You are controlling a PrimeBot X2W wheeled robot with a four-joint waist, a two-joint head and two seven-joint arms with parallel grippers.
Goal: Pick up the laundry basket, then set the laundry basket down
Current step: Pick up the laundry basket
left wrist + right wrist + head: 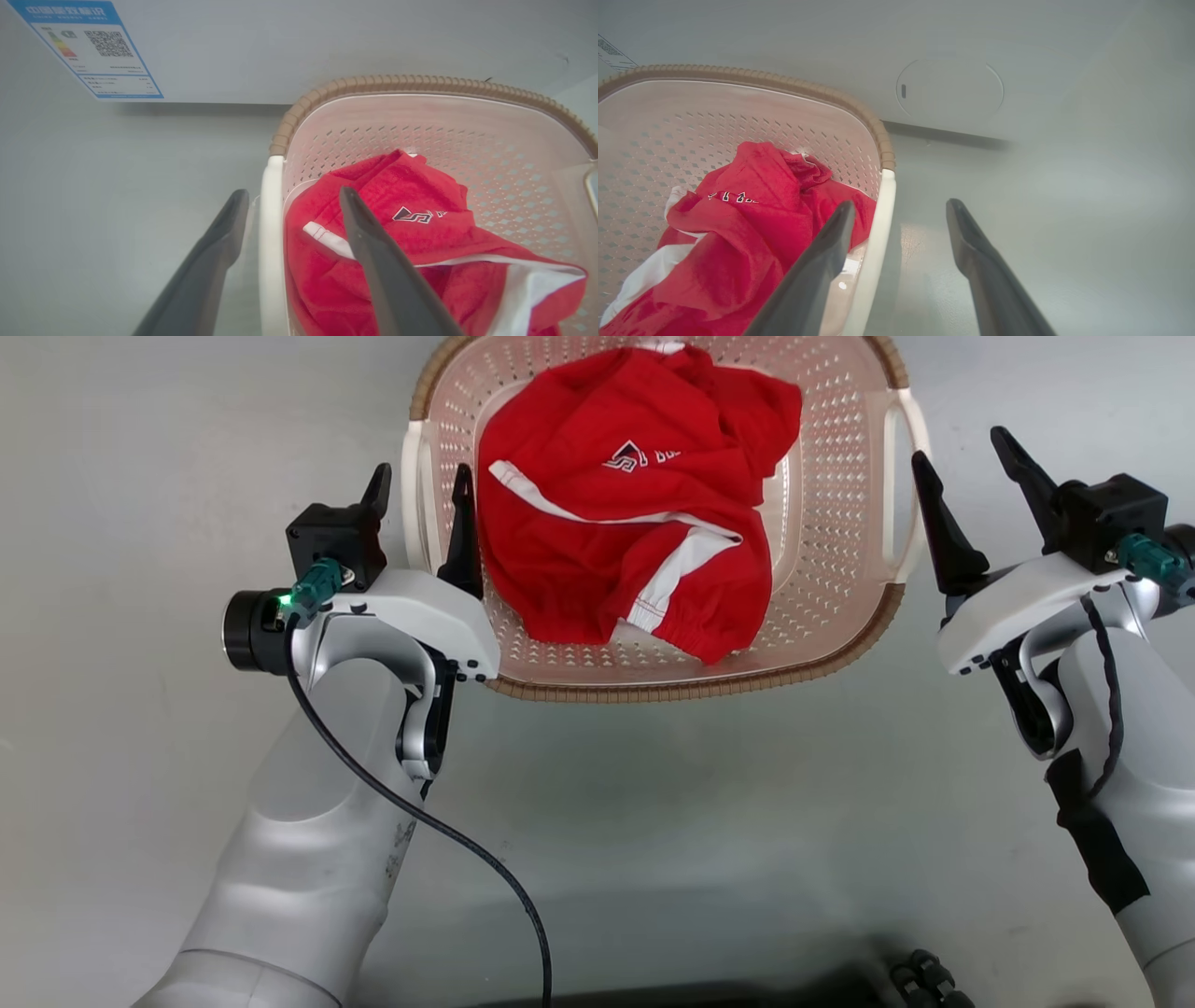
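Observation:
The laundry basket (pixel 831 532), pale pink with a brown woven-look rim, stands on the grey floor with a red and white garment (pixel 635 504) inside. My left gripper (pixel 421 474) is open, its fingers on either side of the white left handle (pixel 417 513), one outside the basket and one over the garment. The left wrist view shows that handle (pixel 271 224) between the fingers of the left gripper (pixel 294 192). My right gripper (pixel 960 446) is open at the right handle (pixel 901 485). The right wrist view shows the handle (pixel 880 219) between the right gripper's (pixel 901 204) fingers, untouched.
A white appliance front stands just behind the basket, with a blue energy label (pixel 88 46) and a round cover (pixel 950 91). Grey floor lies all around the basket. A black cable (pixel 448 831) hangs from my left wrist. Dark parts of my base (pixel 924 980) show at the bottom.

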